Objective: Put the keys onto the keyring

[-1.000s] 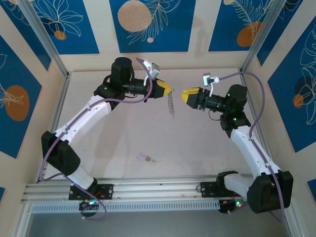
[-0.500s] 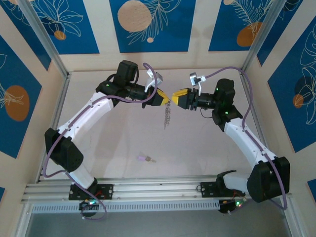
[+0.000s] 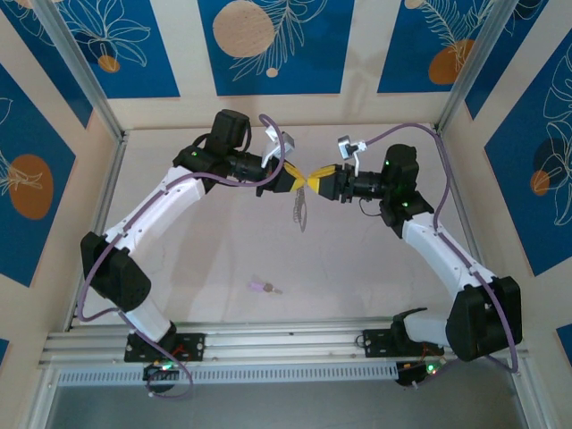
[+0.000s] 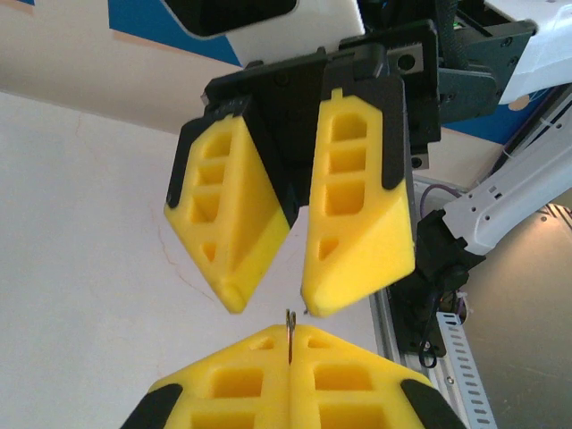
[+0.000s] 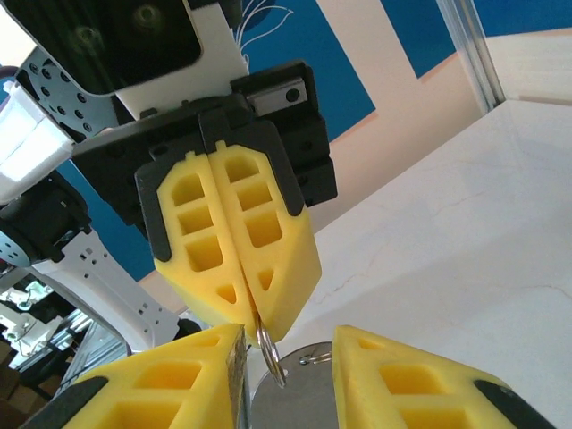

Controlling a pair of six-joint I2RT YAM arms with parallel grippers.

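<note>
The left end effector [image 3: 301, 178], pressed together, pinches the keyring [image 3: 300, 206] in mid-air, nose to nose with the spread right end effector [image 3: 315, 180], whose wrist view shows the keyring between its parted jaws, above open tabletop [image 3: 197, 259], the lilac-headed key [image 3: 260, 287] lying well apart toward the near edge.

- The right gripper [image 3: 315, 180], yellow plastic fingers on a black body, has swung leftward and now sits tip to tip with the left gripper [image 3: 304, 178], where a clear gap lay before.
- Its jaws have narrowed but remain apart, flanking the thin dark-grey metal keyring [image 5: 268, 347].
- The left gripper has shifted slightly toward the near edge, and the metal pendant on the keyring has moved with it.
</note>
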